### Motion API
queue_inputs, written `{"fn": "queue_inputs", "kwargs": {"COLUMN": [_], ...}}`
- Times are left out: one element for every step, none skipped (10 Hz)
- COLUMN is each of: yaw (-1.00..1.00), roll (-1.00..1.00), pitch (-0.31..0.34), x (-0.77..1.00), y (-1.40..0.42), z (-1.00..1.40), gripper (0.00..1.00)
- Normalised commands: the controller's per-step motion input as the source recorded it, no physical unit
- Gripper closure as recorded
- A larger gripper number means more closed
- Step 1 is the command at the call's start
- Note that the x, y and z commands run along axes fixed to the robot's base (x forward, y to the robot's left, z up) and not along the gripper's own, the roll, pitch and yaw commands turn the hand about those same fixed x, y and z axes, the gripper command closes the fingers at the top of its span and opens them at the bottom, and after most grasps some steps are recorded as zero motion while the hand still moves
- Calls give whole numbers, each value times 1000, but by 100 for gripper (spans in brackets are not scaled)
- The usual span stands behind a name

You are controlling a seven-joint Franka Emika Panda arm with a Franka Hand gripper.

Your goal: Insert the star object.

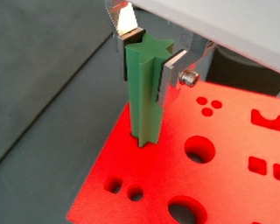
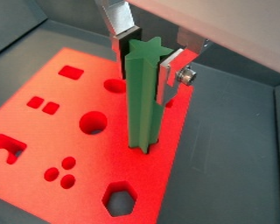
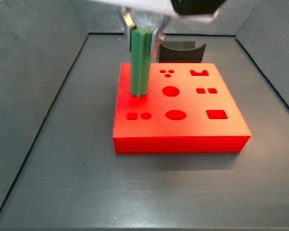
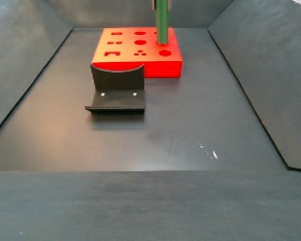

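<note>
Gripper (image 1: 147,52) positioned directly above the red block (image 1: 224,175), near one edge of its top face; seen at the top of a side view (image 3: 147,20) and cut off by the frame edge there. Fingers (image 2: 115,19) closed against the upper end of the star object (image 2: 143,96), one silver plate on each side of the star-shaped top, pads touching the green flanks in both wrist views. Opening between the plates just the width of the peg, nothing else between them. Star object (image 1: 143,92) hanging upright below the gripper, long and green, lower end meeting the block's top face close to the edge. Base of the peg (image 3: 137,63) appears seated at the surface; whether sunk into a hole or merely resting cannot be told. Round, square and hexagonal (image 2: 120,199) holes visible in the block beside and beyond the peg, all apart from it. Fixture (image 4: 117,97) standing on the dark floor (image 4: 166,141) beside the block, well apart from the gripper. Peg (image 4: 161,24) also visible upright in that side view.
</note>
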Motion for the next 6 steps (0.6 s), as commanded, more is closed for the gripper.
{"fn": "queue_inputs", "kwargs": {"yaw": [-57, -60, -80, -83, -54, -14], "roll": [24, 129, 207, 193, 137, 61], "pitch": [121, 170, 219, 251, 196, 131], "x": [257, 274, 214, 157, 54, 0], "y": [0, -57, -89, -100, -37, 0], "z": [-483, -449, -423, -483, -383, -226], "gripper": [100, 100, 100, 100, 100, 100]}}
